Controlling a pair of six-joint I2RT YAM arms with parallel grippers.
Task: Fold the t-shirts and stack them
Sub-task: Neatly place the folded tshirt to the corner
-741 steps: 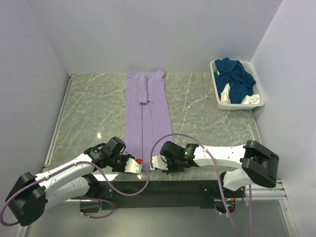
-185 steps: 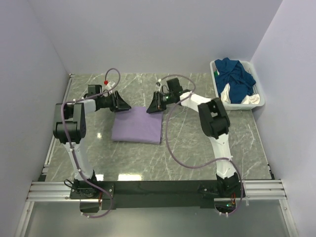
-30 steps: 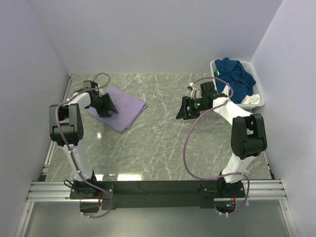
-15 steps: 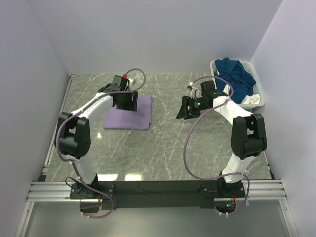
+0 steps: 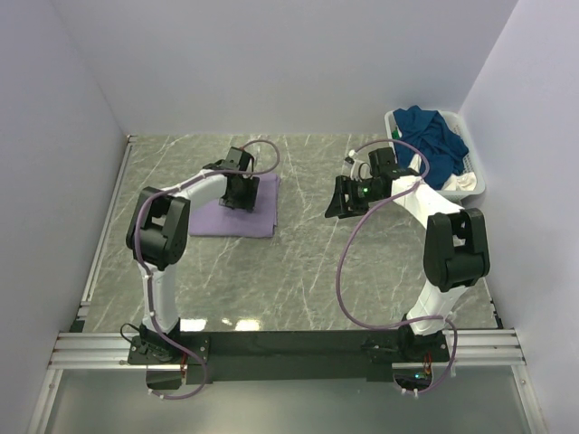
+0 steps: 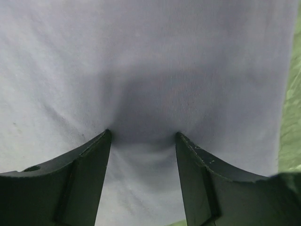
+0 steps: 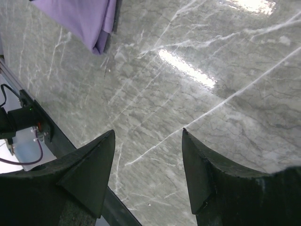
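Note:
A folded lilac t-shirt (image 5: 226, 220) lies flat on the marble table (image 5: 298, 262), left of centre. My left gripper (image 5: 242, 195) stands on its upper right part. In the left wrist view the lilac t-shirt (image 6: 150, 56) fills the frame, and the left gripper (image 6: 143, 135) is open, both fingertips (image 6: 107, 135) denting the cloth, nothing pinched between them. My right gripper (image 5: 332, 212) hovers open over bare marble, right of centre. In the right wrist view the right gripper (image 7: 148, 132) holds nothing, and the lilac t-shirt (image 7: 89, 19) shows at the top left. Dark teal t-shirts (image 5: 430, 140) and a white one (image 5: 463, 182) are heaped in the basket.
The white slatted basket (image 5: 432, 193) stands at the back right corner, against the right wall. Walls close in the table on the left, back and right. A metal rail (image 5: 107, 221) runs along the left edge. Purple cables loop off both arms.
The left gripper swept the lilac t-shirt from a skewed spot at the far left to a squared spot nearer the centre, then shifted slightly right on it. The right arm held still.

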